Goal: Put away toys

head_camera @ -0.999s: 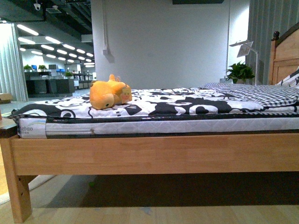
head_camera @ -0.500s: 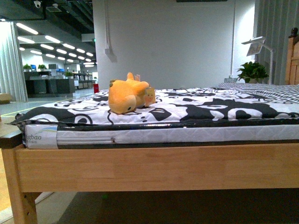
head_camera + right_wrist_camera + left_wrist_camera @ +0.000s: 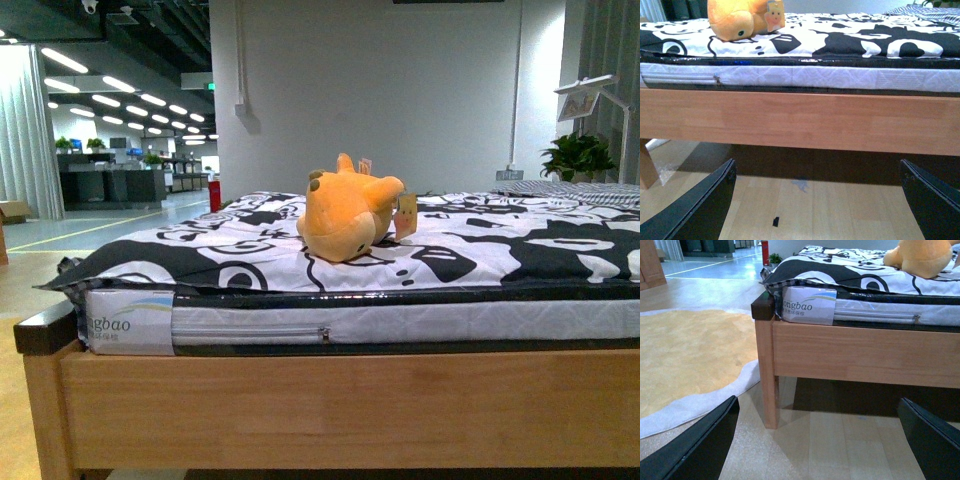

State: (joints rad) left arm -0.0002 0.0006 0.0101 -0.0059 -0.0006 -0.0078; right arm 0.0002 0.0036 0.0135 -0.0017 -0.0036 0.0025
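One plush toy [image 3: 345,215], yellow-orange w/ paler bits, lies on the bed's black-and-white sheet [image 3: 500,240]. It's toward the near left corner of the mattress [image 3: 400,322], set back a little from the near edge. A small paper tag [image 3: 405,215] hangs at its right side. The mattress sits on a light wooden bed frame [image 3: 350,405], w/ a printed label [image 3: 128,325] at its left end and a zip running along the near side. Far right, past the bed: potted plant [image 3: 578,157] and a white lamp [image 3: 590,90], both against a white wall [image 3: 380,90]. Far left opens into a hall w/ ceiling light strips.

L gripper [image 3: 817,402]: up in the air in front of the bed, facing the frame's corner leg [image 3: 767,380]. Its dark fingers [image 3: 705,445] are spread wide, nothing between them. A yellowish rug [image 3: 685,355] lies left of the bed. The toy shows up on the sheet, well apart from this gripper.

R gripper [image 3: 817,165]: also up in the air, facing the frame's near rail, fingers [image 3: 700,210] spread wide and empty. Toy and tag sit above and to the left on the sheet, not touched by either gripper.
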